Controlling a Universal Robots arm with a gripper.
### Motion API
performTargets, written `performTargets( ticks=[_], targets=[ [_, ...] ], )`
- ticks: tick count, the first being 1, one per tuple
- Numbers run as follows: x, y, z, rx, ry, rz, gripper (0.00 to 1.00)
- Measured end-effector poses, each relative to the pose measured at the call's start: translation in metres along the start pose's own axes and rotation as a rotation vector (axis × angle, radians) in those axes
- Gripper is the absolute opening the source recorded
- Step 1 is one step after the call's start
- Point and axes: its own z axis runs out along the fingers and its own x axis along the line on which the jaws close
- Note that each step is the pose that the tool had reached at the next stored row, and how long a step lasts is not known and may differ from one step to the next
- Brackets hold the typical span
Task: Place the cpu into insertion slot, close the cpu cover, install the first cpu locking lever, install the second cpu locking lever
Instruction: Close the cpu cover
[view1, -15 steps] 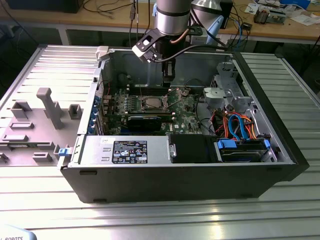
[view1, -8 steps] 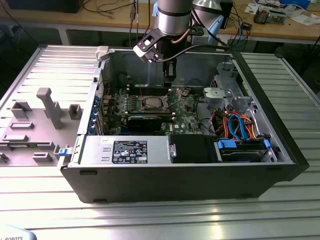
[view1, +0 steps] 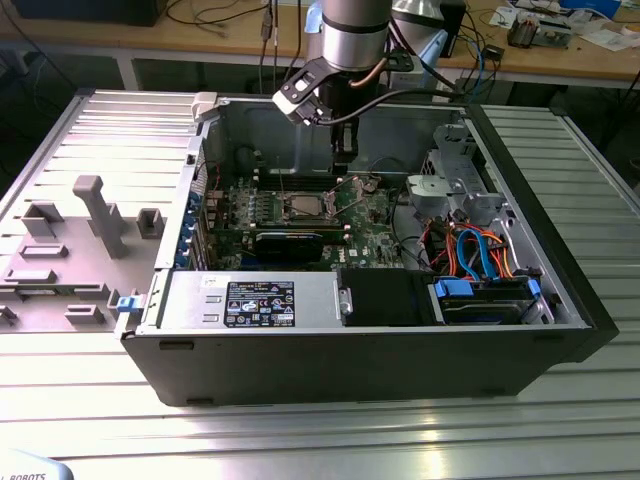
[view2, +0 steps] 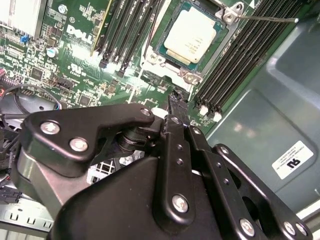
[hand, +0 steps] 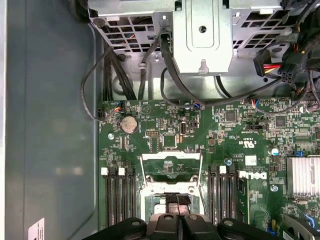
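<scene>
A ribbed metal table (view1: 300, 440) carries an open PC case (view1: 400, 365). Mid-board (view2: 75, 60), the cpu (view2: 190, 35) lies flat in the insertion slot (view2: 161, 51), a square with its dull silver top facing up, no long axis, and edges parallel to the flanking memory slots (view2: 240, 55). The cpu cover (hand: 171, 156) stands raised, and the gripper (view2: 175, 102), its fingers pressed together, hangs near the slot.

In the first wrist view, my gripper (hand: 178, 201) hides much of the insertion slot (hand: 167, 189) beneath its fingertips.
</scene>
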Motion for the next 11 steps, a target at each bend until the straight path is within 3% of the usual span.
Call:
performTargets(
  ticks=[11],
  targets=[
    [0.0002, 0.0098, 0.0003, 0.0, 0.0, 0.0, 0.11]
  ],
)
